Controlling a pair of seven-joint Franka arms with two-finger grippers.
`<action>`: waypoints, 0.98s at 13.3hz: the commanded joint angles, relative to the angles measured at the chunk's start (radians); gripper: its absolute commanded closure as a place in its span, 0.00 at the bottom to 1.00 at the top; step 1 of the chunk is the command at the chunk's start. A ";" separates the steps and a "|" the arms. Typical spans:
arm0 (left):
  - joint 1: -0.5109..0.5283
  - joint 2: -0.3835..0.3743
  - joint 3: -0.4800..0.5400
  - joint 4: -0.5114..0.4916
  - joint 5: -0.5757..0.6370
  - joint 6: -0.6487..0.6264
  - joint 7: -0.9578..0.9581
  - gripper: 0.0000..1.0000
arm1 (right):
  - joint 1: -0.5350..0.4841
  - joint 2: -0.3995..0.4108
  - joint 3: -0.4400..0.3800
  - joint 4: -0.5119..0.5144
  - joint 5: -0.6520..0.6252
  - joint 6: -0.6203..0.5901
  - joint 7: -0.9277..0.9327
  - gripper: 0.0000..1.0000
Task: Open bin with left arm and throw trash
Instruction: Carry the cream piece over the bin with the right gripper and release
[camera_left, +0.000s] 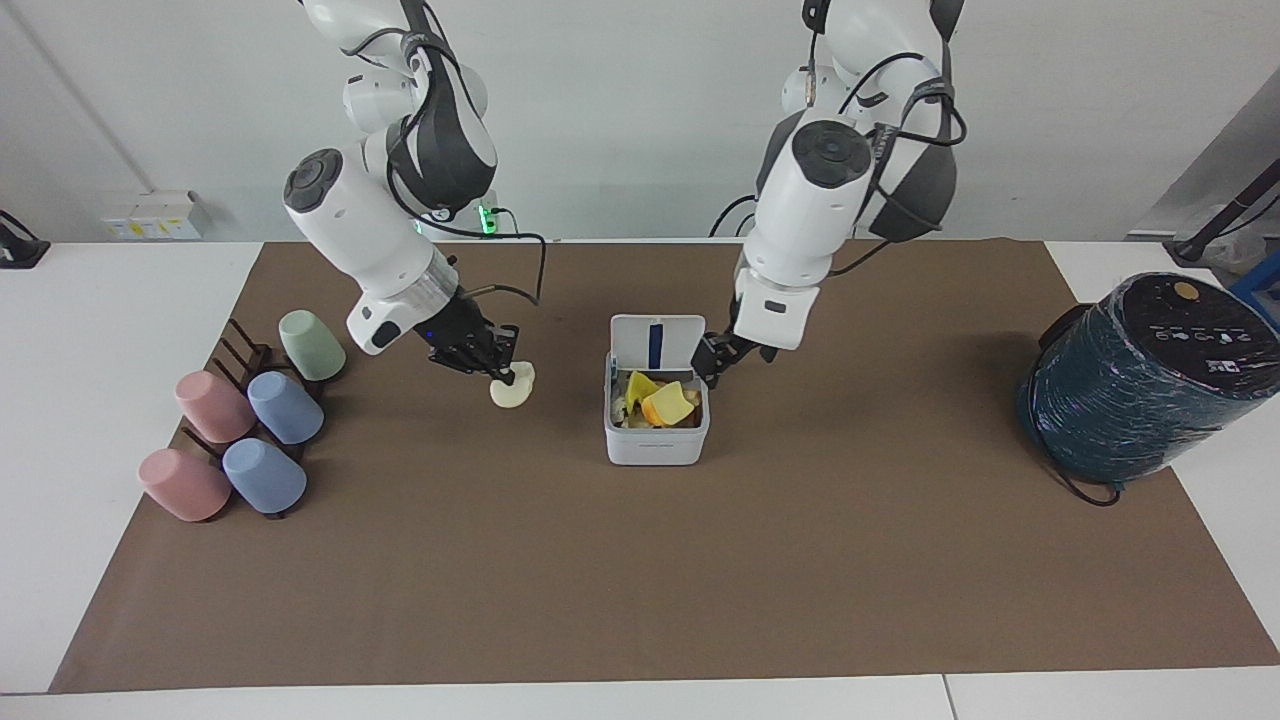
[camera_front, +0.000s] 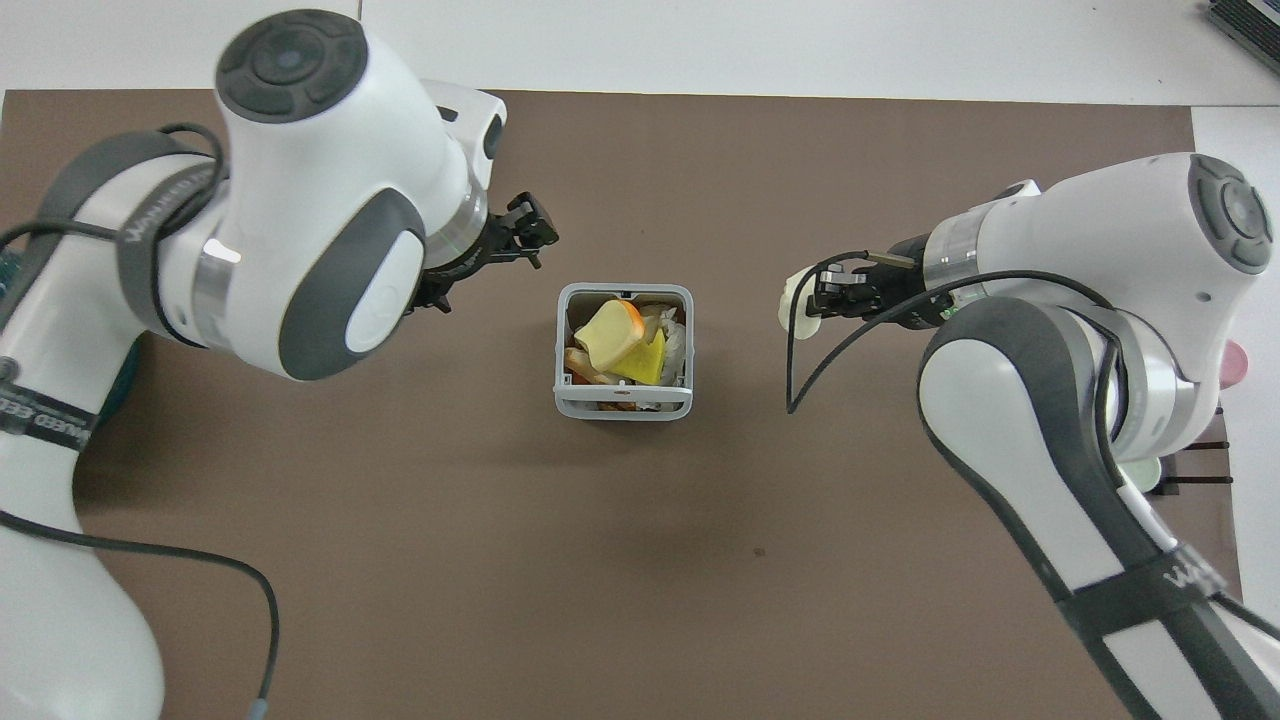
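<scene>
The bin (camera_left: 656, 420) stands in the middle of the brown mat (camera_left: 640, 560) on the desk (camera_left: 80, 330), its lid (camera_left: 656, 343) tipped up on the side nearer the robots, blue strip showing. Inside lie a yellow scrap (camera_left: 637, 385) and a yellow-and-orange block (camera_left: 671, 404) atop other litter, piled close to the rim. The left pincer (camera_left: 715, 362) hangs empty high above the mat, off to the bin's side toward the left arm's end, jaws spread wide, gripping nothing. The right pincer (camera_left: 497, 367) is clamped shut on the cream-white oval piece (camera_left: 511, 388), high over the mat between the cups (camera_left: 250, 420) and the bin. The piece hangs from its upper edge, so the likeliest failure is a slip during the carry, which would drop it onto the mat short of the bin. The pile is another risk: a piece let go on top of it could roll off the heap and over the rim. The upright lid has nothing holding it, so a knock from either arm could swing it down onto the opening or shove the light bin across the mat. The left pincer sits well above the bin wall and clear of it.
</scene>
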 joint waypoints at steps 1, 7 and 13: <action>0.114 -0.021 -0.007 0.048 0.004 -0.105 0.188 0.00 | 0.097 0.075 0.004 0.075 0.012 0.111 0.161 1.00; 0.318 -0.092 -0.004 0.045 0.049 -0.178 0.648 0.00 | 0.236 0.194 0.004 0.104 -0.005 0.231 0.261 1.00; 0.406 -0.120 -0.008 0.039 0.090 -0.169 0.885 0.00 | 0.265 0.232 0.002 0.060 -0.005 0.217 0.261 1.00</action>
